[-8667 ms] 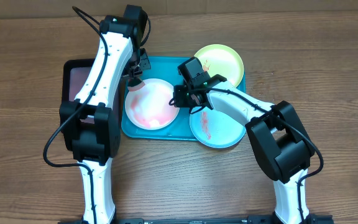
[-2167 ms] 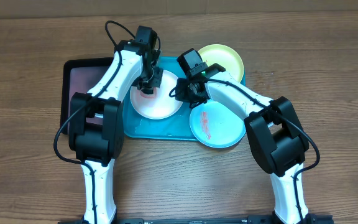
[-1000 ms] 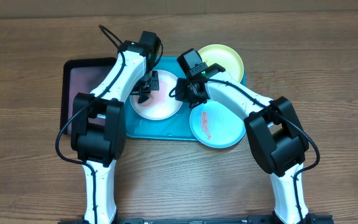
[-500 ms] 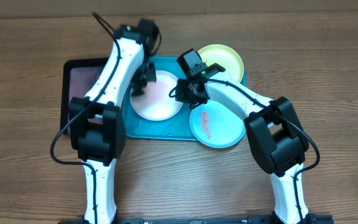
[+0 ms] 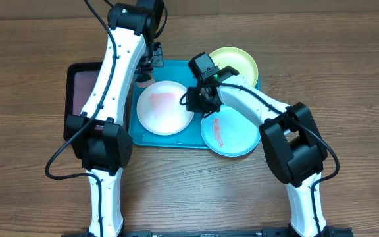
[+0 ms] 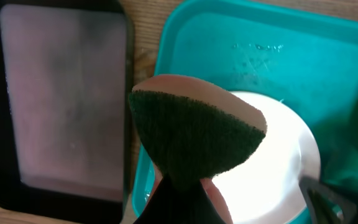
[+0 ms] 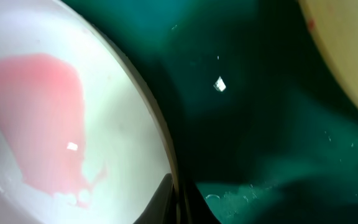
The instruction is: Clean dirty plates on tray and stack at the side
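Wooden table (image 5: 347,79), turquoise tray (image 5: 176,69), black tray (image 5: 81,85) just beside it

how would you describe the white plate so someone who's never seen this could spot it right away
Start at the turquoise tray in the middle of the wooden table. The white plate lies on the tray's left half, the side nearest the black tray. It is the only white one, with a faint red smear, while its neighbours are the yellow-green plate and the light blue plate.

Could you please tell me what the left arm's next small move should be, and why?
Probably lower the dark green sponge, held in the left pincer, onto the round white plastic plate and wipe: a pink smear shows on it.
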`<action>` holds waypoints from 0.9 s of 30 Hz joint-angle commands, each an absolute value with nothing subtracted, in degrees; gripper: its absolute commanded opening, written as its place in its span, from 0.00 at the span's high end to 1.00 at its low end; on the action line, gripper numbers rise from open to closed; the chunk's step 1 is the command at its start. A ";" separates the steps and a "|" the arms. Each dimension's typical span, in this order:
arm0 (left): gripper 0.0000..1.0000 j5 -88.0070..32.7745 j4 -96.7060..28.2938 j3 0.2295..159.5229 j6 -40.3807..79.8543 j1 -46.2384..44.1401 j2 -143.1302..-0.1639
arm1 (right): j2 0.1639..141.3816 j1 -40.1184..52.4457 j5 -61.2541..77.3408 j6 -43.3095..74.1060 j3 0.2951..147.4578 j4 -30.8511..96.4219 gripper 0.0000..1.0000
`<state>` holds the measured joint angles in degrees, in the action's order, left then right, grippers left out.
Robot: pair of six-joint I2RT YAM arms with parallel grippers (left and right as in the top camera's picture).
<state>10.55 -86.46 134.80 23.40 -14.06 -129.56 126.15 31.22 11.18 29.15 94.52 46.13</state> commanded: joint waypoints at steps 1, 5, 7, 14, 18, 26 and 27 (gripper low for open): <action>0.96 10.76 -85.47 136.11 21.85 -12.67 -129.32 | 119.35 31.38 10.94 26.52 97.62 47.68 0.96; 0.96 10.61 -84.79 136.09 22.15 -11.46 -129.32 | 114.52 31.38 4.93 26.52 97.91 51.18 0.96; 0.96 10.55 -84.82 136.07 22.35 -10.90 -129.32 | 112.66 31.38 0.91 26.52 97.91 53.45 0.96; 0.96 10.44 -84.77 135.96 22.37 -10.52 -129.32 | 108.57 32.80 -16.12 26.59 97.91 59.05 0.96; 0.96 10.41 -84.79 135.85 23.38 -10.52 -129.32 | 107.57 35.62 -27.77 27.55 97.91 60.23 0.96; 0.96 10.44 -84.77 135.85 23.38 -10.52 -129.32 | 107.57 43.62 -50.26 28.58 97.91 61.25 0.96; 0.96 10.44 -84.77 135.85 23.38 -10.52 -129.32 | 107.57 44.84 -52.99 28.75 97.91 61.25 0.96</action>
